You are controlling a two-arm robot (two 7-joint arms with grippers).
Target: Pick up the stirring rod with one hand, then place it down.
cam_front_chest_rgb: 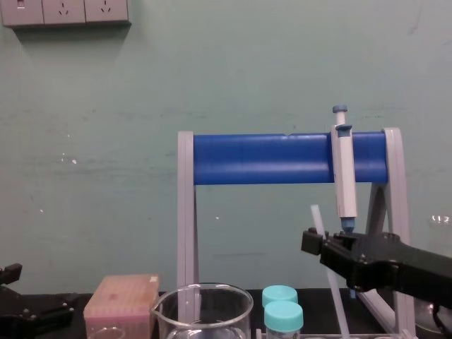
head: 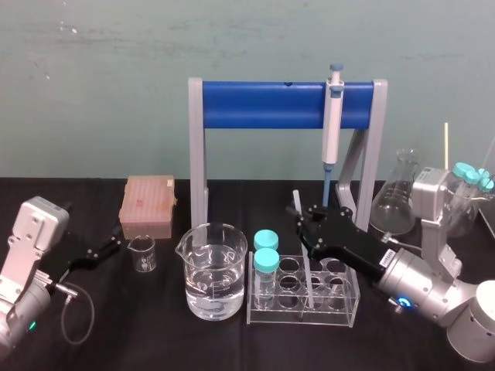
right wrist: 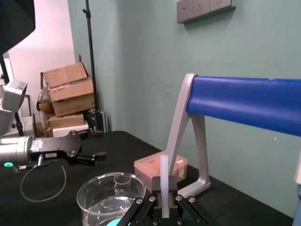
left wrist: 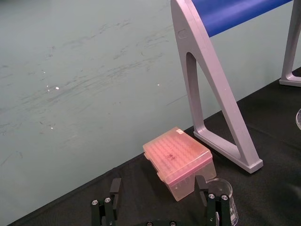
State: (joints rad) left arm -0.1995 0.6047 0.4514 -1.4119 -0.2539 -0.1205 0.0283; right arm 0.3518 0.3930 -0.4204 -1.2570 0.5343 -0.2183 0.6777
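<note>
Wht rod [right wrist: 164,174], blue bar [head: 263,105], pink box [head: 147,205]

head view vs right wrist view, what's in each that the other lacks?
Head view adds the clear tube rack, two teal-capped tubes, the small beaker and the conical flask. Right wrist view adds cardboard boxes and wall sockets. Both share the right end effector shut on the stirring rod, the large beaker of water, the pink tip box, the blue-bar stand and the left end effector parked at the robot's left.
</note>
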